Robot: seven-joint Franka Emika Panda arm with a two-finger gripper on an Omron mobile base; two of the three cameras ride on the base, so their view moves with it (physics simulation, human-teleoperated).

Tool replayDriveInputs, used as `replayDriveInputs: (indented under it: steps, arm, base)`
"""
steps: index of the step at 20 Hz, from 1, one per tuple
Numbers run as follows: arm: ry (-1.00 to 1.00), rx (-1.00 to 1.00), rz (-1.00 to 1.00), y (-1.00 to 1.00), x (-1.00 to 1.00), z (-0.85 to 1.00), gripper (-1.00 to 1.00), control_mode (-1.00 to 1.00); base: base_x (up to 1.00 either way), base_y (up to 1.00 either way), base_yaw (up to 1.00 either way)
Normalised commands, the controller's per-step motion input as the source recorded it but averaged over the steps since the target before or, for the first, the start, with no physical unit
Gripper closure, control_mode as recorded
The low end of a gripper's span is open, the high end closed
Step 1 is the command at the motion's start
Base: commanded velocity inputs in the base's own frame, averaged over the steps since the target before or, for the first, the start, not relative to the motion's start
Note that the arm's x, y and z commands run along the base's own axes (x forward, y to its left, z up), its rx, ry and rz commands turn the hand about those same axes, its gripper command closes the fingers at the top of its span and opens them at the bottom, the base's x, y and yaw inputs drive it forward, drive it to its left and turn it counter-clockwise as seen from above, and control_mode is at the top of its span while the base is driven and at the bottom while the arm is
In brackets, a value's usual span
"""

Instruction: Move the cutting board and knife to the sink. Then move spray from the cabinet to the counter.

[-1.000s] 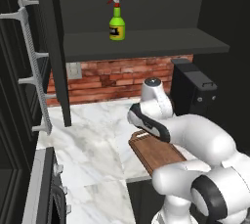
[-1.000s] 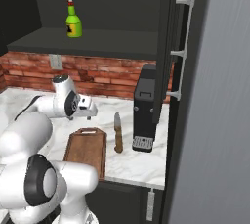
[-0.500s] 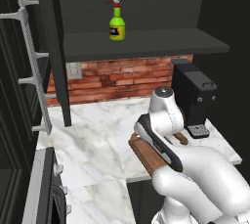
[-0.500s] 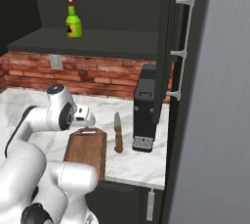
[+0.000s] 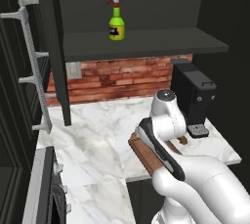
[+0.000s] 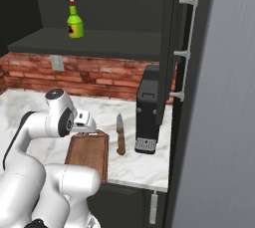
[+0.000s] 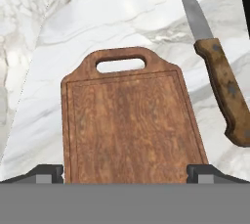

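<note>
The reddish-brown cutting board (image 7: 129,125) lies flat on the white marble counter (image 7: 122,12), its handle loop pointing away from the hand. My gripper (image 7: 126,174) hovers well above its near end, open, one fingertip off each long edge and nothing held. The knife (image 7: 215,69) lies beside the board on the right, blade pointing away. From the right base view the board (image 6: 89,152) and knife (image 6: 120,135) sit near the counter's front edge below my hand. The green spray (image 5: 116,20) stands upright on the shelf of the open black cabinet (image 5: 146,44). The sink is out of view.
A black coffee machine (image 6: 148,110) stands just right of the knife, against the red brick wall (image 5: 112,78). The open cabinet door with its silver bar handle (image 6: 187,48) hangs just right of the machine. Another open door with a bar handle (image 5: 34,66) is at the left.
The arm has swung right and bent down over the cutting board, bringing the hand over it, still well above. Its jaws stayed wide. Board, knife and spray have not moved.
</note>
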Motion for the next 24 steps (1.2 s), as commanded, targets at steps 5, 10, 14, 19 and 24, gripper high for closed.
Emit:
replayDriveInputs:
  steps: [5, 10, 14, 19, 24]
  arm:
    - [0.0, 0.0, 0.0, 0.0, 0.0, 0.0, -1.0, 1.0]
    - [0.0, 0.0, 0.0, 0.0, 0.0, 0.0, -1.0, 1.0]
    - [0.0, 0.0, 0.0, 0.0, 0.0, 0.0, -1.0, 1.0]
    - [0.0, 0.0, 0.0, 0.0, 0.0, 0.0, -1.0, 1.0]
    - [0.0, 0.0, -0.11, -0.03, -0.47, 0.0, -1.0, -1.0]
  base:
    - [-0.52, 0.0, -0.08]
    - [-0.35, 0.0, -0.12]
    - [-0.23, 0.0, -0.1]
    - [-0.36, 0.0, -0.12]
    - [-0.07, 0.0, -0.02]
